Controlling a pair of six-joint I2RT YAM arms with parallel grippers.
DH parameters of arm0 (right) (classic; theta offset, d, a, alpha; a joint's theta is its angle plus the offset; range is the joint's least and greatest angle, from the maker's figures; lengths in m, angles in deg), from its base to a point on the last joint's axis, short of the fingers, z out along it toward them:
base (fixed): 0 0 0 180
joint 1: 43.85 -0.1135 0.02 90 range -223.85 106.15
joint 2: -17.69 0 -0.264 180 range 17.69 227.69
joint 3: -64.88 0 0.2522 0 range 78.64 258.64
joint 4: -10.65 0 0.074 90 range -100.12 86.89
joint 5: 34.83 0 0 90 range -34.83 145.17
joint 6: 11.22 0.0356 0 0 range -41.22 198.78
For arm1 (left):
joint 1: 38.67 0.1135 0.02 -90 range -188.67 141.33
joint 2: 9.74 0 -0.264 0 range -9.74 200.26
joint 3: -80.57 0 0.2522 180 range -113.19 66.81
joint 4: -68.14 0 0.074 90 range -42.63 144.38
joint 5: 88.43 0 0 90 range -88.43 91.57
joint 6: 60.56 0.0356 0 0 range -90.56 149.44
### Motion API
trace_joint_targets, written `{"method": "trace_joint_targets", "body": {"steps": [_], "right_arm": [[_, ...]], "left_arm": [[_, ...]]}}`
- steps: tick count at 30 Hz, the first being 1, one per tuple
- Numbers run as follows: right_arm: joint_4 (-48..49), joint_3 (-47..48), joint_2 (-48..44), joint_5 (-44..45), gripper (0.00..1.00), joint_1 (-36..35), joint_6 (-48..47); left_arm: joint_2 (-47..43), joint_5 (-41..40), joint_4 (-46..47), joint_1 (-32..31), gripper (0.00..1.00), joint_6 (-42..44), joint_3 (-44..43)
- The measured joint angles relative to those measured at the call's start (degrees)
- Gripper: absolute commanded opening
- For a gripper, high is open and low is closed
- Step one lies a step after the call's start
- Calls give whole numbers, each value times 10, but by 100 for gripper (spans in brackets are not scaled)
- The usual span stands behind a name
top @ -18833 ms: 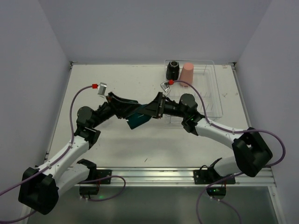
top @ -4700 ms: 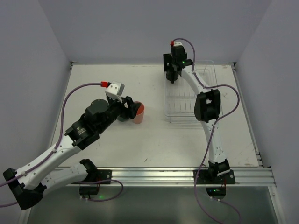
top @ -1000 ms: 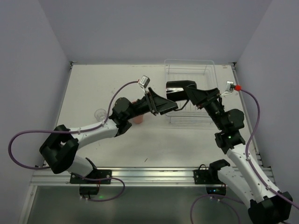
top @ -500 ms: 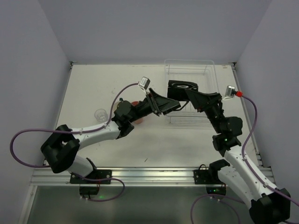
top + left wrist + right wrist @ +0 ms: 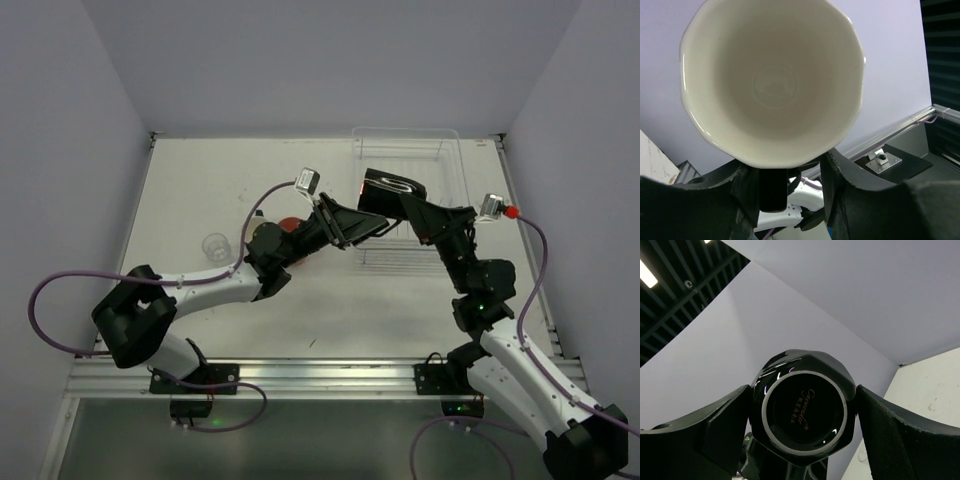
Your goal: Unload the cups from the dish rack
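Hanging mid-air over the dish rack's (image 5: pixel 456 170) left edge: black cup (image 5: pixel 390 188), mouth toward left gripper (image 5: pixel 372 224). Right gripper (image 5: pixel 804 416) pinches its base. Left's 2 fingers (image 5: pixel 837 195) flank the rim, contact unclear. Likely glazed ceramic: rigid, slick, breakable. Grip across the wall.

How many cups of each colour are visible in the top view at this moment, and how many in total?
black cup: 1
salmon-pink cup: 1, partly hidden behind the left arm
clear cup: 1
cup with a cream inside: 1, mostly hidden behind the left arm
Total: 4 cups in view
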Motion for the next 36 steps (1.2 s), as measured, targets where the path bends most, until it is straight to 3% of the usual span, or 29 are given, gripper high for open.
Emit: {"method": "trace_joint_targets", "body": {"steps": [5,14,28,30,36], "right_arm": [[7,0,18,20,0,-12,5],[2,25,29,41,0,-14,-16],[-59,66,39,50,0,-14,-47],[-59,66,39,50,0,-14,-48],[-89,66,23,50,0,-14,-62]], "left_arm": [[16,-5,6,-2,40,0,0],[40,1,5,0,39,1,-37],[90,106,-36,1,32,11,-112],[90,108,-37,1,34,12,-112],[72,110,-65,1,57,36,-104]]}}
